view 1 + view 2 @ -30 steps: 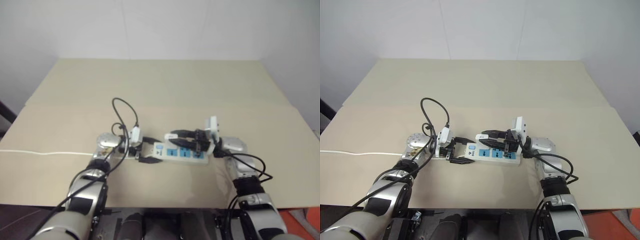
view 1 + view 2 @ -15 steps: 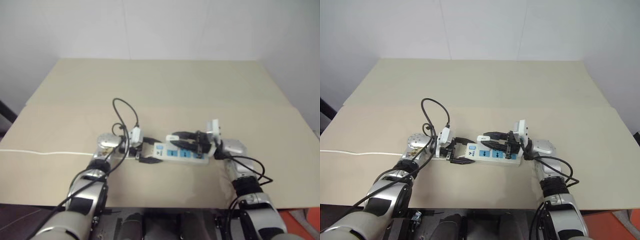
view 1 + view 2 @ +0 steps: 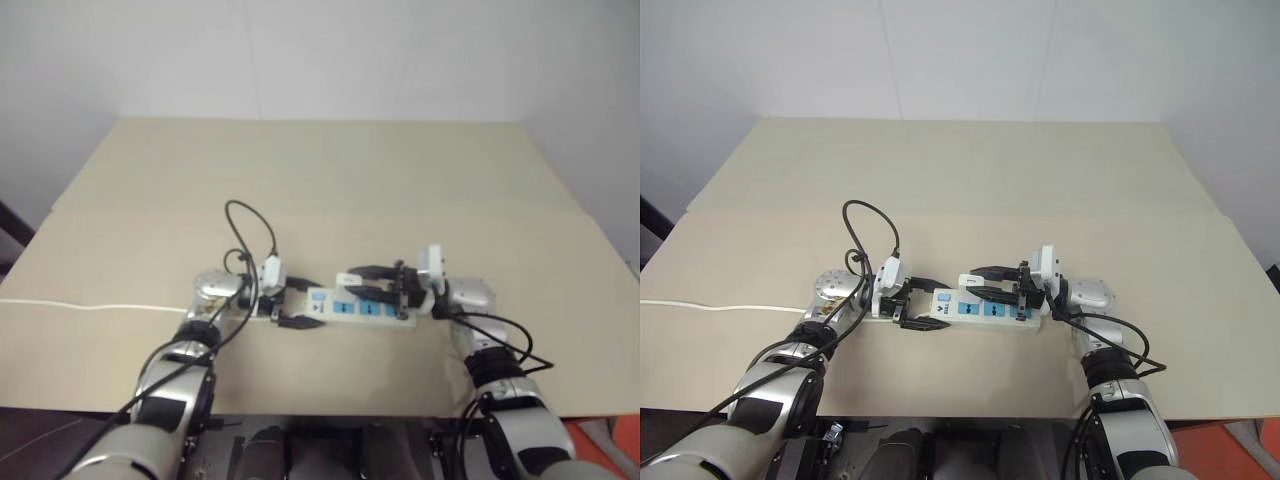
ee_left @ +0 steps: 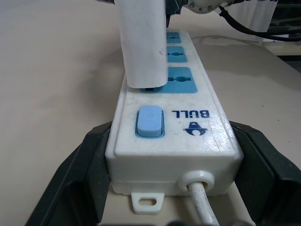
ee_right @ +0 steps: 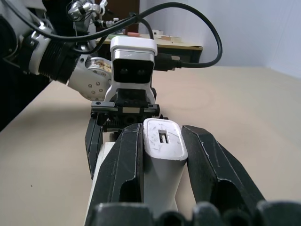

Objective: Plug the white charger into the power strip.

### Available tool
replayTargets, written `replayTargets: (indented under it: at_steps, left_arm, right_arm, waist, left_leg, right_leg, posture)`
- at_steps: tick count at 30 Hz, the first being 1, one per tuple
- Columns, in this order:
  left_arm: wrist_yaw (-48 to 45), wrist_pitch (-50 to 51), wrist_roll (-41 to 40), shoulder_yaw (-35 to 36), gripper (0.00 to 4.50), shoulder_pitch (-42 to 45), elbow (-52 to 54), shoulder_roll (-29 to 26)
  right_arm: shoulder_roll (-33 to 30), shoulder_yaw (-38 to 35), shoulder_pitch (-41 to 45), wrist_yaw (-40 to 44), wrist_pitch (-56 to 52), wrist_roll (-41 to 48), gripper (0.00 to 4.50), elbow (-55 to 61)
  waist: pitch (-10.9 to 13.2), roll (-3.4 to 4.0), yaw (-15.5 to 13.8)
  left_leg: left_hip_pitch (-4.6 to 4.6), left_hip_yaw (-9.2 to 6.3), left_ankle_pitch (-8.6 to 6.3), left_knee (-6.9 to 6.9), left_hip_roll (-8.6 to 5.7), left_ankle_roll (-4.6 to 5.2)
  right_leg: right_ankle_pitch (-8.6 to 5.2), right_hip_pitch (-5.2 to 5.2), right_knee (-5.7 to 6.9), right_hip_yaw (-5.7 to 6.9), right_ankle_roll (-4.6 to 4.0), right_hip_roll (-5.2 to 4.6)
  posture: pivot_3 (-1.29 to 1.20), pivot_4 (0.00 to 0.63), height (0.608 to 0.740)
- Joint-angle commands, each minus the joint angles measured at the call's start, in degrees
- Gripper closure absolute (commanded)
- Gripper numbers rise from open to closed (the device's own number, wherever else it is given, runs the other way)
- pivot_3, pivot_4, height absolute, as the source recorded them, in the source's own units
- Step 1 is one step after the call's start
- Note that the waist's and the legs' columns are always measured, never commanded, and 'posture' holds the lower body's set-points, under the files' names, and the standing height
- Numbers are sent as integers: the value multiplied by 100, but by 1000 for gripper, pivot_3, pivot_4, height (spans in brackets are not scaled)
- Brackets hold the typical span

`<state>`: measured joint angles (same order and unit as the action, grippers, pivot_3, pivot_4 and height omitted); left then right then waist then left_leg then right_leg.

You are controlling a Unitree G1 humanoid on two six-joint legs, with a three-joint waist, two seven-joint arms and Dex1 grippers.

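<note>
Lowered since the earlier frame, one white charger (image 5: 162, 146) is clamped by the right gripper (image 3: 992, 282) above one power strip (image 3: 362, 309) (three blue sockets), lower centre, itself clamped by the left gripper (image 3: 297, 305).

The prongs of the white charger (image 4: 143, 44) are hidden where its lower end meets the power strip (image 4: 171, 125), so how far it is seated cannot be told. The charger's top is cut off at the 12 o'clock edge of the left wrist view. The thin white cord (image 4: 202, 212) is cut off at 6 o'clock. In the head views the socket faces are probably too small to be read.
</note>
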<state>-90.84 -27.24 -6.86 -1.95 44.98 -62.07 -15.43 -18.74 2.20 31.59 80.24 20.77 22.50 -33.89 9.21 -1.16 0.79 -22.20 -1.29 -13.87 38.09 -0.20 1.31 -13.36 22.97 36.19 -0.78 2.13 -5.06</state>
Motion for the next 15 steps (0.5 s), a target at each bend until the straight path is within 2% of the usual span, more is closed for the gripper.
replayTargets:
  at_steps: [1,15]
  left_arm:
    - [-108,-16,-104,24,1224,50,265,-130]
    - [-74,-18,-121,8,1224,8,323,-143]
  right_arm:
    - [-217,108,-232,-5,160,-417,3431,-311]
    - [-240,520,-86,-270,-39,-694,3431,-552]
  waist:
    - [0,0,0]
    - [0,0,30]
  left_leg:
    - [0,0,0,0,0,0]
    - [62,-6,-1,-5,7,0]
  right_leg:
    - [0,-1,0,0,0,0]
    - [-2,-58,-10,-2,-1,7]
  posture:
    - [0,150,740]
    - [0,150,740]
